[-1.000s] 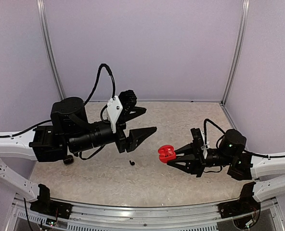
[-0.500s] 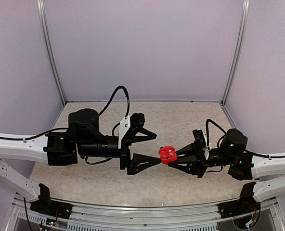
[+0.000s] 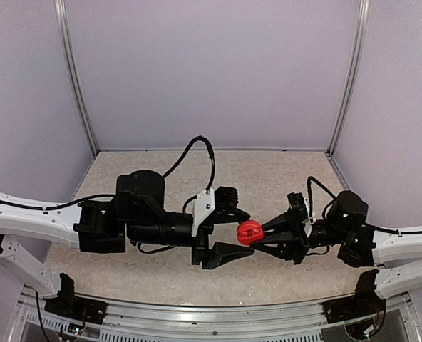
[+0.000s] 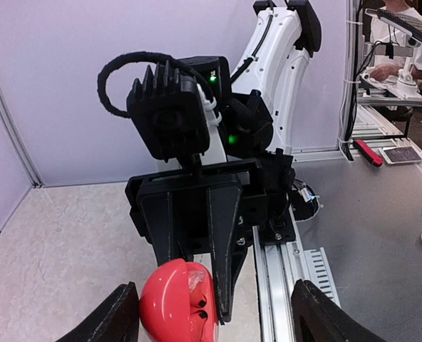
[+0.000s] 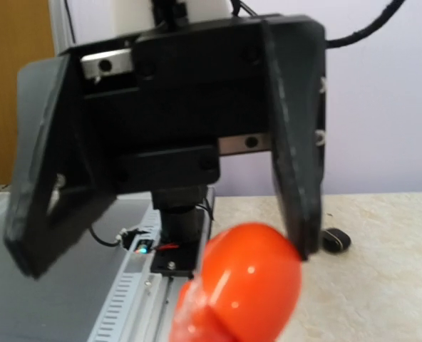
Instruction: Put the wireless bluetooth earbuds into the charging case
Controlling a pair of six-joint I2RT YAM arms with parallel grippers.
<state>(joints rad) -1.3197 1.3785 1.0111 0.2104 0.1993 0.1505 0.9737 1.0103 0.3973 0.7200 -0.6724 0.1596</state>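
The charging case [image 3: 249, 231] is red, round and glossy, and is held in the air between the two arms. My right gripper [image 3: 258, 238] is shut on it; its black fingers [image 4: 225, 235] clamp the case [image 4: 172, 303] in the left wrist view. The case is slightly ajar there, with two small dark tips [image 4: 200, 306] in the gap. My left gripper [image 3: 245, 234] is open, its jaws wide astride the case [image 5: 250, 285]; one finger [image 5: 296, 171] is at the case's edge. A small black bud-like thing [image 5: 336, 240] lies on the table. The red earbuds are not visible.
The left arm's wrist and cable [image 3: 197, 153] hang over the middle of the beige tabletop [image 3: 282, 178]. Lilac walls close off the back and sides. An aluminium rail [image 3: 218, 313] runs along the near edge.
My left arm has swung right and down, and its open jaws have come around the red case. The right gripper has barely moved; the case now looks round from above.
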